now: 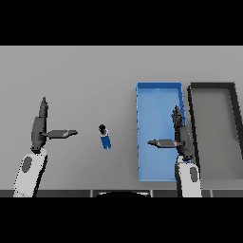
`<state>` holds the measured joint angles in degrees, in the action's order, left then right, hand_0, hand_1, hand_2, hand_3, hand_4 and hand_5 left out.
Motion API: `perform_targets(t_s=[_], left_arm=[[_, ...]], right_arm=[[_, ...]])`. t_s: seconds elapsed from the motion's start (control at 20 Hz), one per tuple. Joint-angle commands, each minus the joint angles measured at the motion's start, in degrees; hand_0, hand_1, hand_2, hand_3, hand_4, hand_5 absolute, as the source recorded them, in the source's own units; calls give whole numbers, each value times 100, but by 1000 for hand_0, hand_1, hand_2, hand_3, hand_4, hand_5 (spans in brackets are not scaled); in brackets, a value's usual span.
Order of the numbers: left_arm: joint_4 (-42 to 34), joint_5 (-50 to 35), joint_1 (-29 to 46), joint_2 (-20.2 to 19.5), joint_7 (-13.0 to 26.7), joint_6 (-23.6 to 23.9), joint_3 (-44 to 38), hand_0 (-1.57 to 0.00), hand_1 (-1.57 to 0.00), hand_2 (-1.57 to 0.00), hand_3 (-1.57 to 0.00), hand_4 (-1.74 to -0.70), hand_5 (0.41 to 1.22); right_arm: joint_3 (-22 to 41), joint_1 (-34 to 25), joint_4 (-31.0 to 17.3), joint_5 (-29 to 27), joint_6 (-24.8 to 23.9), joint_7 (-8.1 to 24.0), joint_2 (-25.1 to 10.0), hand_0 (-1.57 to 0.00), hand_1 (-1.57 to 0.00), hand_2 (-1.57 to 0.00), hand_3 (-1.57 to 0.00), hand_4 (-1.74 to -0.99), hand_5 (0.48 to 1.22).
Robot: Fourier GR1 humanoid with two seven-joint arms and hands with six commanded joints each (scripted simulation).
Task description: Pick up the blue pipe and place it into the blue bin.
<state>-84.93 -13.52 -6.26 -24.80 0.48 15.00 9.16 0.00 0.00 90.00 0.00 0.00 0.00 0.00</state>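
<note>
On the grey table [85, 76], between the two hands, stands the blue pipe [105, 138], a short blue cylinder with a dark cap at its top end. It stands upright, the dark end on top, and it touches neither hand. To its right, well clear of it, sits the blue bin [141, 133], a long rectangular tray with raised walls that runs away from the robot; nothing lies on the visible part of its floor. Just beside the bin on the right is a second tray of about the same shape, a black bin [191, 118] with a dark rim and a grey floor; the two stand side by side with a narrow strip of table between them. The left hand [39, 130] shows at the left of the scene, near the pipe but apart from it. Its fingers are straight and point away from the robot, its thumb sticks out sideways toward the pipe, and it holds nothing. The right hand [179, 137] appears over the right part of the blue bin, close to the wall that faces the black bin. Its fingers are likewise straight and point away from the robot, its thumb reaches left across the bin's floor, and it too is empty. Whether this hand touches the bin cannot be told.
</note>
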Motion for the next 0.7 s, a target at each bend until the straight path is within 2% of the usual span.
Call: perform_targets(t_s=[0.0,0.25,0.3,0.35,0.4,0.5,0.65], left_arm=[[16,-1,-22,5,-10,2,-4,1,1,1,1,-1186,605],[198,16,-202,45,-3,7,-29,1,1,1,1,-1186,605],[208,-120,-107,-280,-250,-730,88,1,1,1,1,-1186,605],[258,-206,22,-551,-496,-1231,107,1,1,1,1,-1188,606],[358,-250,13,-702,-598,-1532,110,1,1,1,1,-1190,604],[430,-306,-10,-809,-717,-1882,158,1,1,1,1,-1188,603],[370,-268,58,-943,-912,-2156,245,1,1,1,1,-1170,605]], right_arm=[[-8,-23,-14,-3,-8,17,-2,1,1,1,1,-1254,598],[-45,-224,-170,1,-29,75,2,1,1,1,1,-1254,598],[164,-9,-36,349,129,-178,-316,1,1,1,1,-1254,598],[290,232,103,559,221,-399,-511,1,1,1,1,-1255,597],[373,348,215,737,255,-435,-665,1,1,1,1,-1251,597],[496,409,393,952,250,-302,-774,1,1,1,1,-1244,596],[551,425,453,973,315,-185,-809,1,1,1,1,-1228,595]])
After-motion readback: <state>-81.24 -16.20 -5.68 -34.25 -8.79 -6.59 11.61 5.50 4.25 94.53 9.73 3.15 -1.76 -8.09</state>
